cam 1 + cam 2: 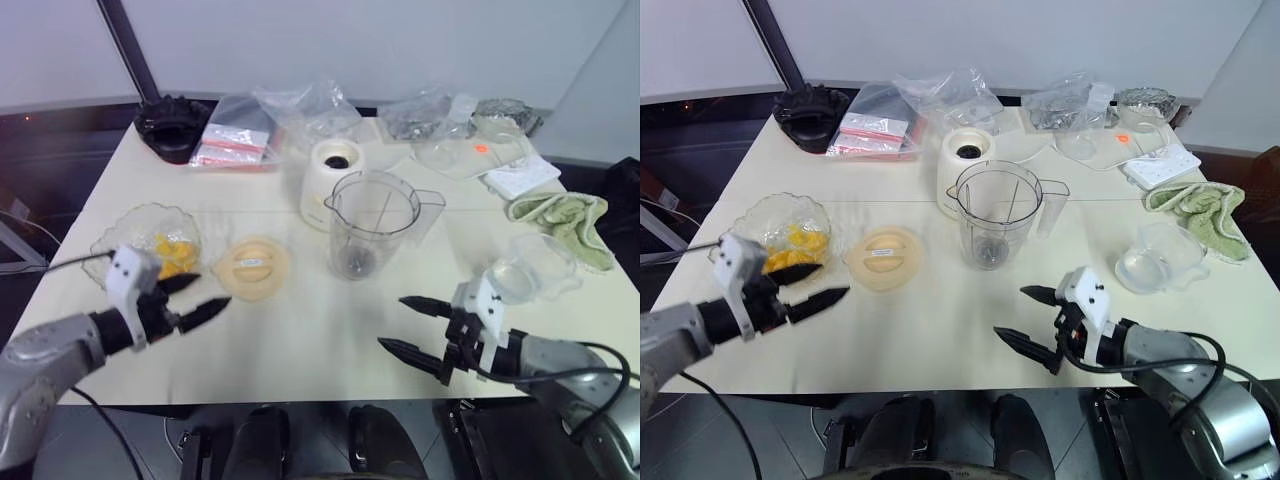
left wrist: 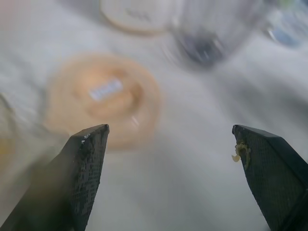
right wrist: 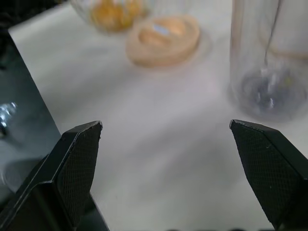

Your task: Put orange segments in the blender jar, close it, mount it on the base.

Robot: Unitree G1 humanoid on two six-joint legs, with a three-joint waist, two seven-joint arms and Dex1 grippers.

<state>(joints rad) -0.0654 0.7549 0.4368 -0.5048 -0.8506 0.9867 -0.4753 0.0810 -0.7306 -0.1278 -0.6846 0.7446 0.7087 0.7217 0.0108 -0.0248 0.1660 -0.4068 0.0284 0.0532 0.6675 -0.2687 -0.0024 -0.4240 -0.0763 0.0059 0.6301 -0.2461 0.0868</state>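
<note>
The task looks barely begun: the blender jar stands empty and uncovered mid-counter, just in front of the base, and the orange segments lie in a glass bowl near the counter's left edge. The pale orange lid lies flat between bowl and jar. The left end effector, wide open and holding nothing, hovers just in front of the bowl; next it likely must reach in and pinch one segment gently. The right end effector hangs open and empty near the front edge. The left wrist view shows a yellowish scrap stuck on one finger, which the head views do not reveal.
</note>
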